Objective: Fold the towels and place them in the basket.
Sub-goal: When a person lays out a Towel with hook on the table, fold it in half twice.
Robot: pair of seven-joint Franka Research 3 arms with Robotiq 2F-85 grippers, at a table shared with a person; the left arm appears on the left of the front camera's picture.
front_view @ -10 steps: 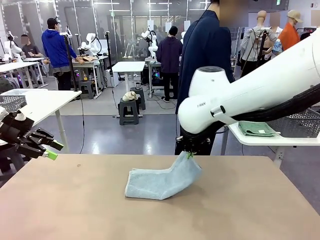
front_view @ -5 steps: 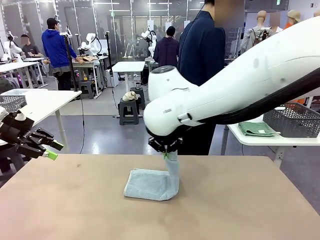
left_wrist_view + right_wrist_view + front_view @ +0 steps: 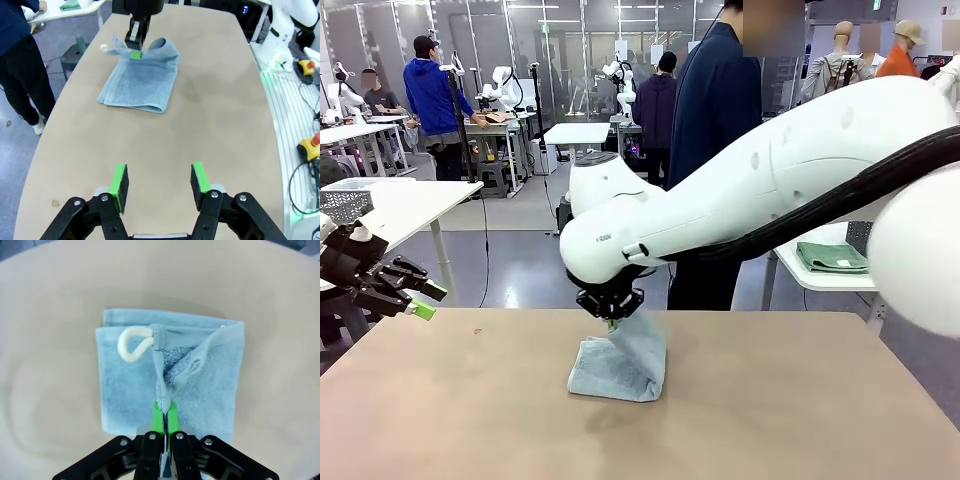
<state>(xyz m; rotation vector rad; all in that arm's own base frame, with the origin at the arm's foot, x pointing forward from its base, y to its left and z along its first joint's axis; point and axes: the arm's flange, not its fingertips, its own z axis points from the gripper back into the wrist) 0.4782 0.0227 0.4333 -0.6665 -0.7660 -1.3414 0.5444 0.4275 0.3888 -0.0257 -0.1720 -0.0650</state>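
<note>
Right claw (image 3: 612,322): jaws fully closed, pinching a raised edge of the blue towel (image 3: 620,370). The pinched flap rises from the towel's right end and hangs from the claw.

Blue towel: lies on the table (image 3: 470,420), about midway left to right and toward the far side. Its long axis runs left to right. The right claw stands directly above it, over the left-of-middle part. The white corner loop (image 3: 134,342) hangs from the raised flap, above the lower layers, ahead of the fingertips in the right wrist view.

Left claw (image 3: 159,182): jaws partly open and holding nothing. It hovers at the table's near left edge, well apart from the towel.

Green towel (image 3: 832,257): folded on a side table at the far right.

Judgement: the fold turns on carrying the flap further left until its edge meets the towel's left end. The right arm is the nearer one and has the grip.
</note>
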